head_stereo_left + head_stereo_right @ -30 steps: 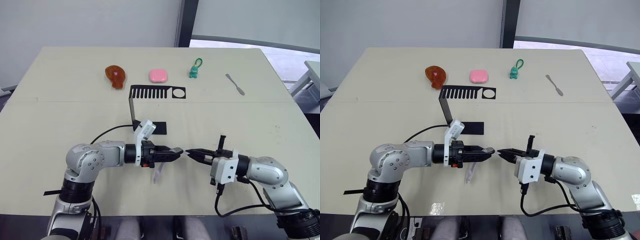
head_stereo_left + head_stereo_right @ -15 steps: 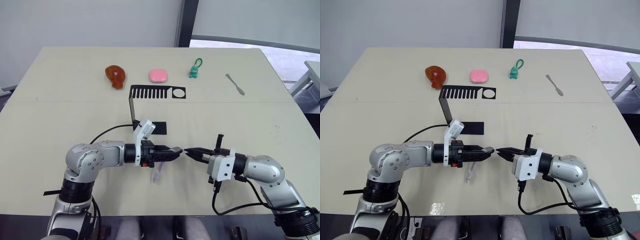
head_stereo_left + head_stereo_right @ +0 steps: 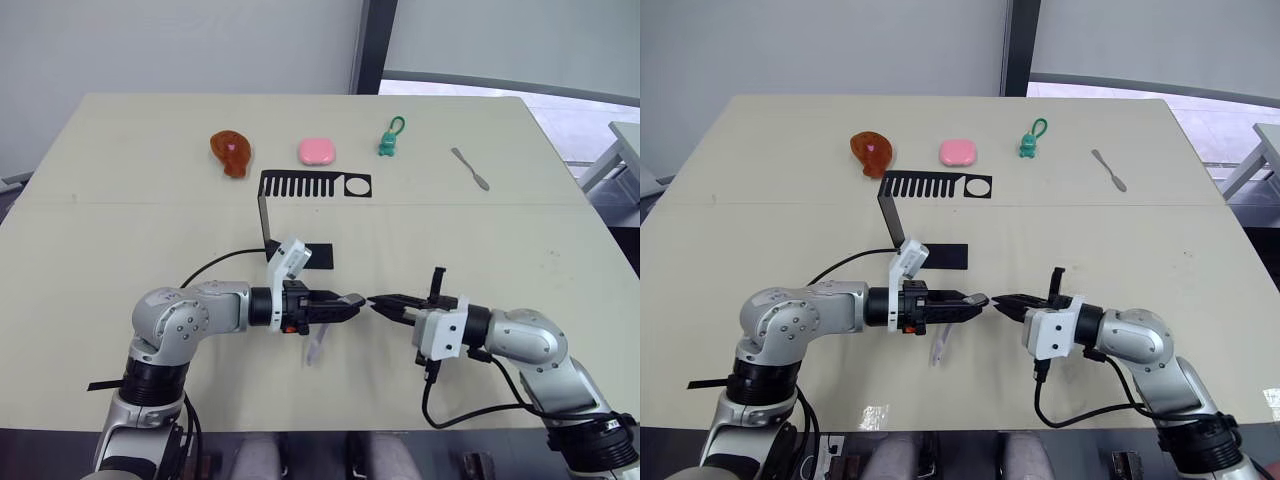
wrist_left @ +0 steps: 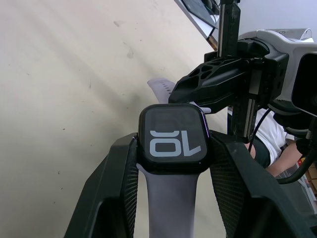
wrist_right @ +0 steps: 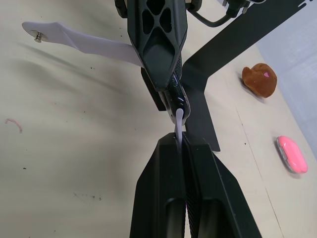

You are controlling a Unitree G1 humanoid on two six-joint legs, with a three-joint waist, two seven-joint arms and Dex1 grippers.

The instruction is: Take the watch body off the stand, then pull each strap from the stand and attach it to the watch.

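Left hand (image 3: 350, 302) clamps watch body (image 4: 172, 138) | right hand (image 3: 385, 303) pinches strap (image 5: 179, 120) | beige table (image 3: 120, 230)

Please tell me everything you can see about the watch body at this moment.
The watch body is a small black rounded-square case with a glossy dark screen showing pale digits. It is off the stand, clamped by its sides in the left end effector. One pale lavender strap hangs from it; the right end effector holds a second strap against its opposite edge.

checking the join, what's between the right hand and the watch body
A short bit of pale strap spans it, in the right wrist view: the right hand pinches it, its far end at the watch body in the left hand.
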